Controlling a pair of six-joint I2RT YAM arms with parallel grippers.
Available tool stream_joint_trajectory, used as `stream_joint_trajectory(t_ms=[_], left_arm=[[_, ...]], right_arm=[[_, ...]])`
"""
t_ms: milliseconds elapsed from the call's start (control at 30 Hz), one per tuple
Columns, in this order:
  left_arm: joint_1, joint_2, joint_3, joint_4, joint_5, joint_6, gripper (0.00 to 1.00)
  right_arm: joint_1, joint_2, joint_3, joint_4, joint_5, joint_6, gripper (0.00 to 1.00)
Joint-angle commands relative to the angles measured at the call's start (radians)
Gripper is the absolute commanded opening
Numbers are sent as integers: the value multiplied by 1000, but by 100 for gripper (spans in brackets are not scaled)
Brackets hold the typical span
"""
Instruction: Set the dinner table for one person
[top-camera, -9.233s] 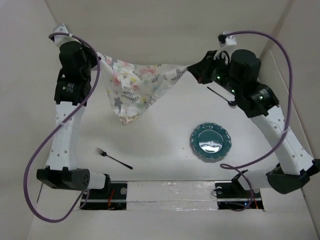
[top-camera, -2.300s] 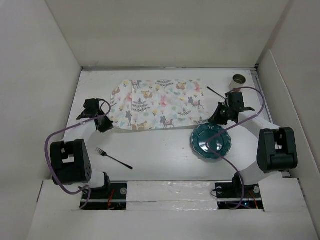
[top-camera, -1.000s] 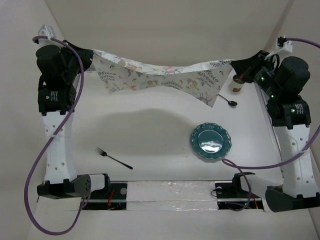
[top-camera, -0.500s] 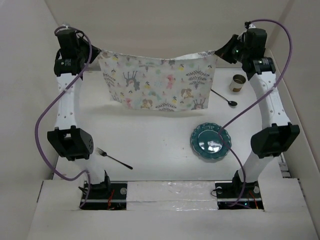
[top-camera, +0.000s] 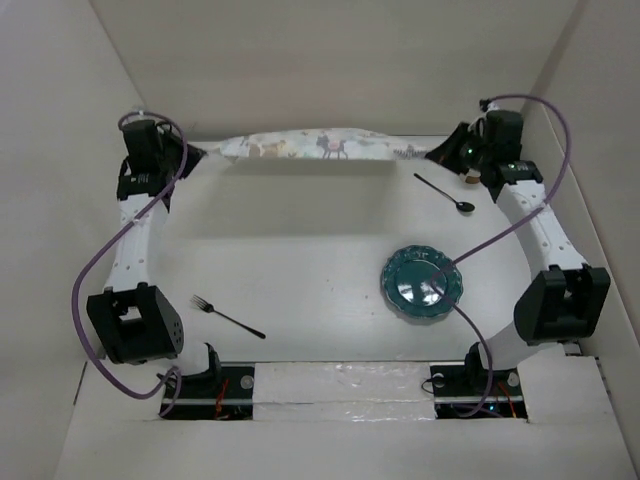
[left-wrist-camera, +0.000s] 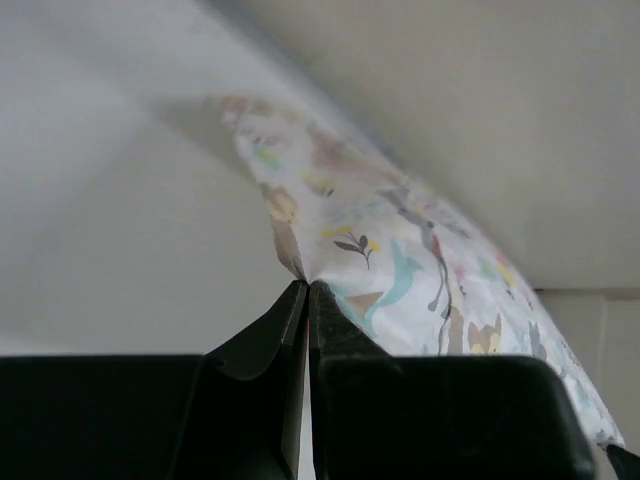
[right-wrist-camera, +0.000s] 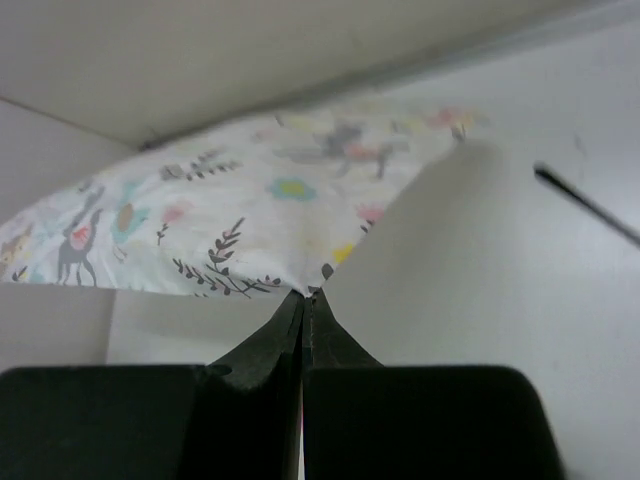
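You're working in a robot lab test cell, not a home dining room. The dinner table (top-camera: 300, 270) is a bare white work surface boxed in by plain white panels (top-camera: 330, 70) on its left, right and far sides. The left arm (top-camera: 135, 235) and right arm (top-camera: 540, 225) are bolted at the near edge. Their bases (top-camera: 207, 372) show exposed wiring, and purple cables (top-camera: 77, 295) loop loose alongside.
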Motion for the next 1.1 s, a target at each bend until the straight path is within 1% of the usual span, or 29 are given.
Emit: stream_joint_trajectory(t_ms=[0,33,67,167,300,433,467,700,833,1067], left_arm=[[66,-26,-268,102,67,19,0],[88,-36,-410,129,96,33,0],[97,-36,-411,130,96,33,0],[97,-11,-524,131,88,71,0],[97,29,-626,130,98,91,0],[97,9,-686,119,99,103,0],[97,-2,-697,110,92,113,0],[97,-63,-755,32,27,169,0],[97,-106,-795,16,27,182,0],[97,-125,-792,-33,-5,208,0]], right_arm=[[-14,30,-204,76,-44,3,0],[-15,57,-297,82,-51,-9,0],[-15,57,-298,83,-50,-9,0],[-15,97,-388,88,-22,-11,0],[-15,102,-497,100,-4,-14,0],[-15,65,-546,90,15,-31,0],[-15,42,-590,80,24,-34,0],[-24,-33,-697,50,31,-65,0],[-33,-39,-706,51,25,-65,0],[-33,-53,-694,18,5,-63,0]])
